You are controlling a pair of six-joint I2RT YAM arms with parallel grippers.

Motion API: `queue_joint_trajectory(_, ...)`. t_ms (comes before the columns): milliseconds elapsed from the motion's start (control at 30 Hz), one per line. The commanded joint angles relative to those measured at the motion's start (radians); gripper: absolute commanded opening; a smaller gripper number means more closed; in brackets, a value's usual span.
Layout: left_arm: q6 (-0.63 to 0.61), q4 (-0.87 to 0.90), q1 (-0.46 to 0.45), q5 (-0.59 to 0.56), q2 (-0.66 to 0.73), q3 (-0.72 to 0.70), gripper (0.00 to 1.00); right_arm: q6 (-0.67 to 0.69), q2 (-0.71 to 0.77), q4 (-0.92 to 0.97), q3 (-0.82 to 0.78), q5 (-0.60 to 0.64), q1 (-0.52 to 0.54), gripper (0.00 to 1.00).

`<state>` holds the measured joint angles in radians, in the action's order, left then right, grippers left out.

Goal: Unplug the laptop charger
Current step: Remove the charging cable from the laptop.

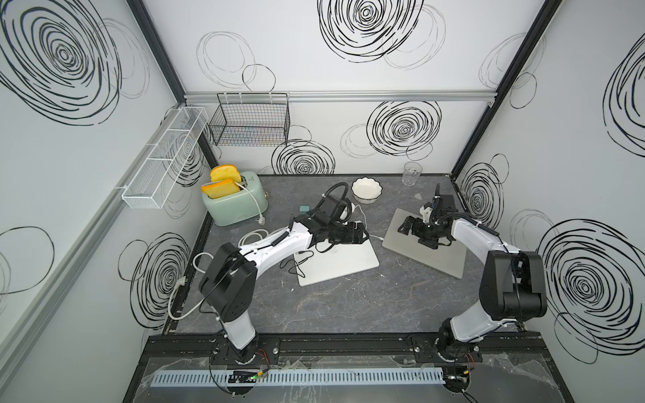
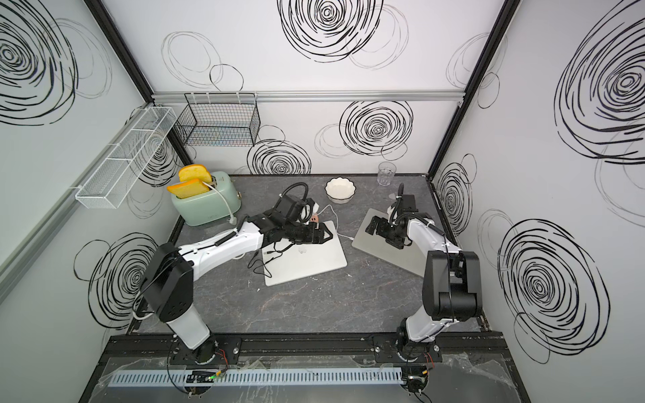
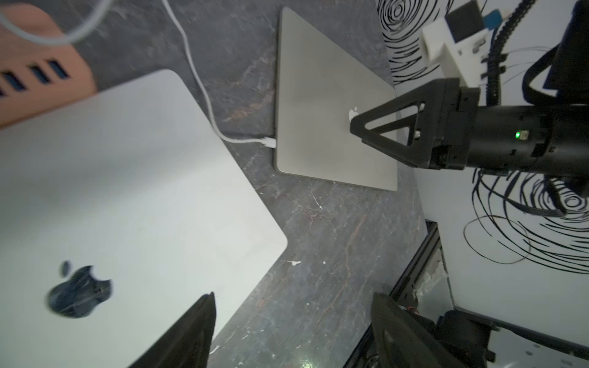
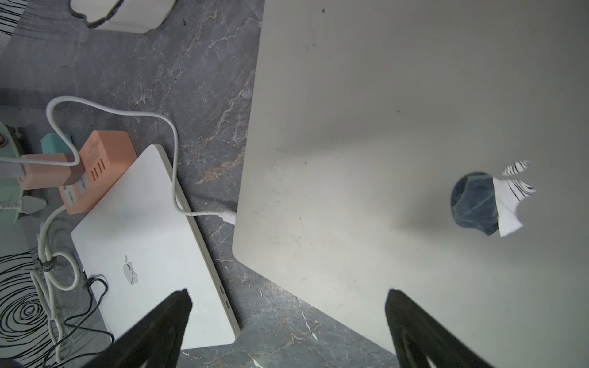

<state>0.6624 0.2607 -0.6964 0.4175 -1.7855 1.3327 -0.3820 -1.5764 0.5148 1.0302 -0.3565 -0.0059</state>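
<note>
Charger plug (image 3: 269, 141) sits in the grey laptop's (image 3: 318, 79) left edge, long axis left-right, just right of the wide, empty left end effector (image 3: 293, 296), while the equally wide right end effector (image 4: 287, 294) hovers over that lid, slightly farther away.

Two laptops (image 1: 345, 267) (image 1: 438, 260), two bread slices (image 1: 225, 173) (image 1: 219, 189), two wall baskets (image 1: 164, 157) (image 1: 249, 120), one toaster (image 1: 241, 206), one bowl (image 1: 366, 190), one glass (image 1: 412, 173).

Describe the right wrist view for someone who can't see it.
A white charger cable is plugged into a grey laptop. A silver laptop and an orange power strip lie nearby; the right gripper hovers open above.
</note>
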Motion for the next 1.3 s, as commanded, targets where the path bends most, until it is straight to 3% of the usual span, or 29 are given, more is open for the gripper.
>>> queue_joint_trajectory(0,0.1,-0.112,-0.034,0.088,-0.105,0.111,0.79,-0.015,0.049,-0.02,-0.042,-0.001,-0.019,0.99)
queue_joint_trajectory(200,0.217,-0.196,-0.078,0.098,-0.262,0.198,0.74,-0.029,0.072,-0.053,-0.088,-0.001,-0.026,0.99)
queue_joint_trajectory(533,0.349,-0.212,-0.083,-0.011,-0.431,0.312,0.72,-0.036,0.057,-0.071,-0.088,-0.007,-0.026,0.99)
queue_joint_trajectory(1267,0.585,-0.289,-0.025,-0.204,-0.548,0.261,0.68,-0.043,0.062,-0.069,-0.119,0.009,-0.002,0.99)
